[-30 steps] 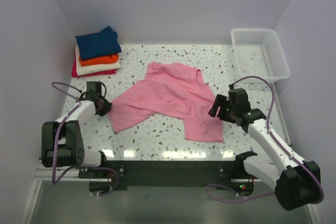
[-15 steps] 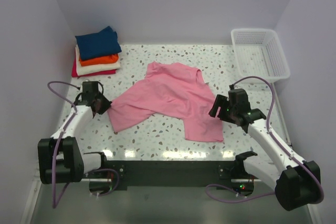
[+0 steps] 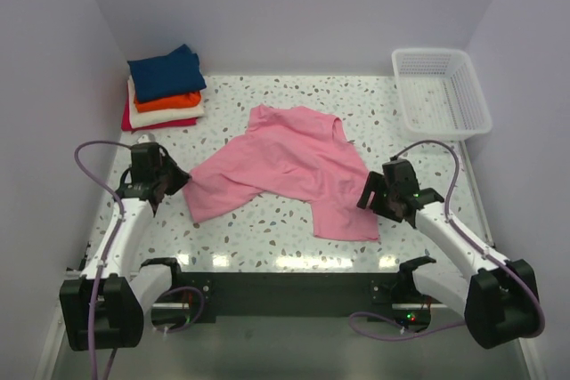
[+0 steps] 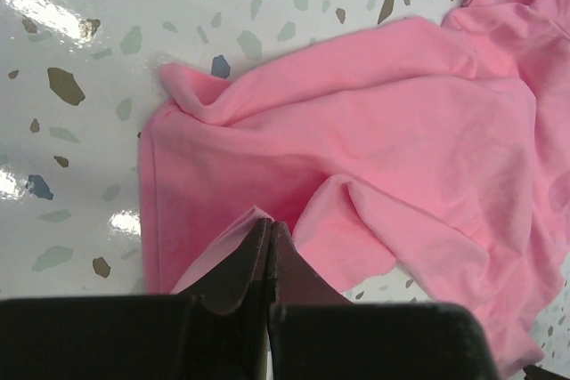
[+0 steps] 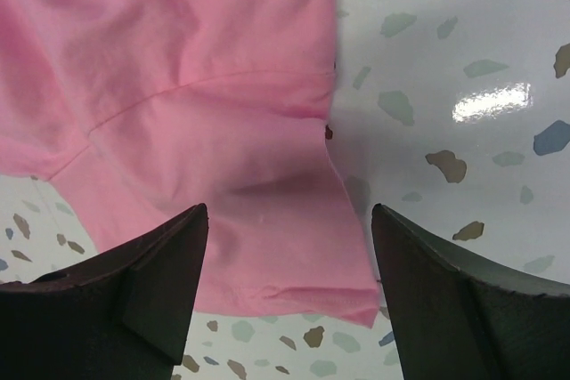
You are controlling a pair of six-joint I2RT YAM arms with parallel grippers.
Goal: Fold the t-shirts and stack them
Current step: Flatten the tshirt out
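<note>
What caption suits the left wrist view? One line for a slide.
Left gripper shut on an edge of the crumpled pink t-shirt on the speckled table.

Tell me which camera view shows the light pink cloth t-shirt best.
Top external: the light pink cloth t-shirt lies there whole, crumpled. The left wrist view shows only one part, the right wrist view only a corner.

The loose t-shirt [image 3: 285, 162] is plain light pink. At ten o'clock lie a navy blue t-shirt [image 3: 165, 71], an orange t-shirt [image 3: 171, 100], a cream-white t-shirt [image 3: 169, 113] and a red t-shirt [image 3: 165, 124]. The table [image 3: 267, 224] is white, flecked grey, brown and blue. The mesh basket [image 3: 441, 91] is white.
</note>
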